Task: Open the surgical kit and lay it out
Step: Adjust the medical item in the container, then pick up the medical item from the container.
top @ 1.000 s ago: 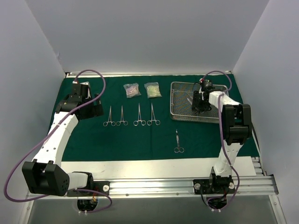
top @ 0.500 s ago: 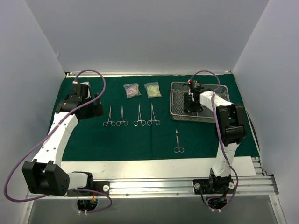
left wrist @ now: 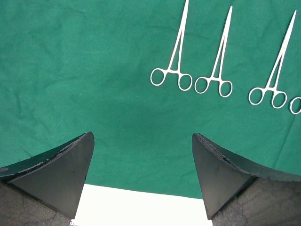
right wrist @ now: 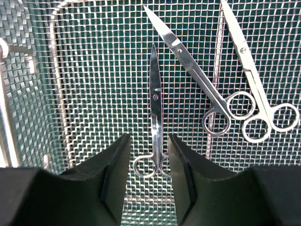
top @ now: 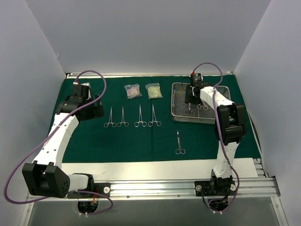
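well, the left gripper (left wrist: 142, 136) is hanging with jaws wide apart over the green cloth (left wrist: 70, 70). over the mesh tray (top: 180, 113) the right gripper (right wrist: 148, 139) is hovering with jaws partly open above the scissors (right wrist: 154, 94), not yet around them; squeezing slowly is best.

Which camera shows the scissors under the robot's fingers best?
Right wrist view: the scissors lie big and sharp on the mesh tray, below the right gripper. Top view shows only tiny glints; left wrist view misses them.
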Controlling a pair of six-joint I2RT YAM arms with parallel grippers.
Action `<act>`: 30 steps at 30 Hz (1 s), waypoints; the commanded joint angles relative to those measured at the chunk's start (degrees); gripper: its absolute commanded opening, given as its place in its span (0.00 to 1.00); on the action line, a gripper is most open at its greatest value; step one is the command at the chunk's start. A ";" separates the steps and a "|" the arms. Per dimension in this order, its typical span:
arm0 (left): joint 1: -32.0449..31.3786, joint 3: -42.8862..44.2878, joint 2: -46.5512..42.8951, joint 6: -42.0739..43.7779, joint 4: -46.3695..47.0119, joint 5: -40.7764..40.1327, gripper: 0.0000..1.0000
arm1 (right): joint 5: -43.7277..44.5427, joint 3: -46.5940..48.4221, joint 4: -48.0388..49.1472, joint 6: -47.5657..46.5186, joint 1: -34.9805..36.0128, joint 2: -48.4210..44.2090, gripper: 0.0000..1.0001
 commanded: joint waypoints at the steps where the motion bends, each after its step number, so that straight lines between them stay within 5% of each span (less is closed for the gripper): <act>1: -0.18 1.31 -0.65 0.09 1.09 0.12 0.94 | 2.04 2.66 -3.24 0.28 0.28 2.63 0.34; 17: -0.27 0.95 -0.56 0.18 0.92 -0.32 0.94 | 1.42 0.82 -2.89 -0.95 0.28 8.09 0.25; 26: -0.27 0.95 -0.74 0.18 1.00 -0.32 0.94 | 0.98 -2.52 -2.18 -2.53 -0.24 8.71 0.00; 30: -0.18 1.04 -0.91 0.27 0.92 -0.32 0.94 | 1.68 -1.56 -2.62 -3.32 -0.33 5.64 0.00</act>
